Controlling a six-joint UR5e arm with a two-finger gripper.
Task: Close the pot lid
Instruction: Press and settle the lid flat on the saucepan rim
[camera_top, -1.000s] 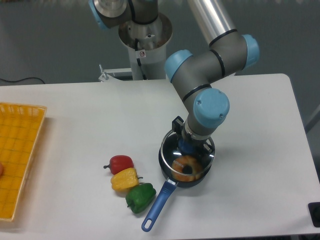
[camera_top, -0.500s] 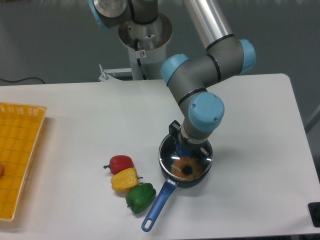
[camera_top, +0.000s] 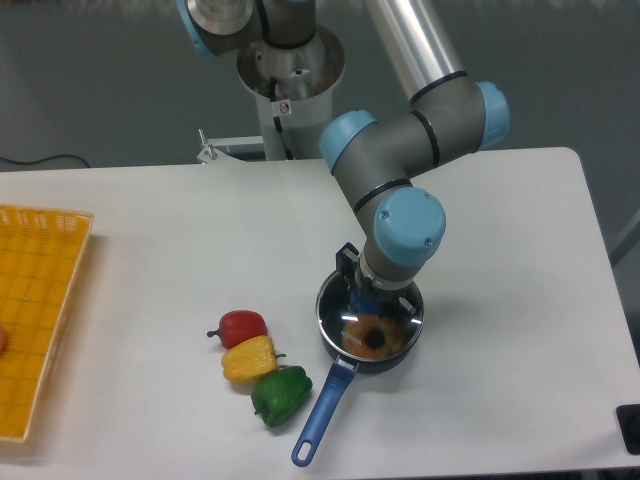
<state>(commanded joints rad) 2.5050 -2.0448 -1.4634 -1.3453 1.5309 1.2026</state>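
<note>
A robotics lab: pedestal-mounted arm (camera_top: 400, 170), white table (camera_top: 150, 250), plain grey wall (camera_top: 90, 70).

My arm (camera_top: 420, 120) is built of grey joint housings with round light-blue end caps and a polished silver tube between them. Its round metal base column (camera_top: 290, 75) carries a small red-and-white sticker, and black rings edge the joints.

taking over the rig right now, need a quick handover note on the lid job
Gripper: down over the small dark pot with a long blue handle, at the blue knob of the round clear glass lid; grip hidden by the wrist.
Lid sits over the pot's rim; a doughnut shows through the glass.
Done: lid placed, it seems.
Left: confirm it is seated, release, lift the arm away.
</note>
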